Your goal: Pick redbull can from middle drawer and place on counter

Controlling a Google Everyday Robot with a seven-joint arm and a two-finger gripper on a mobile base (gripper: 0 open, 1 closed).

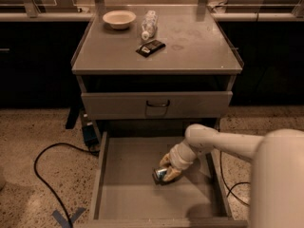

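The redbull can [159, 174], blue and silver, lies on its side on the floor of the open middle drawer [128, 198]. My gripper [166, 170] reaches down into the drawer from the right, and its fingers stand on either side of the can, closed around it. The can rests low, at the drawer floor. The counter [190, 46] is the grey cabinet top above, at the upper middle of the view.
On the counter stand a white bowl [119, 19], a clear plastic bottle [148, 23] lying down and a dark packet [150, 47]. A shut drawer with a loop handle [157, 103] sits above the open one. A black cable [47, 175] runs over the floor at left.
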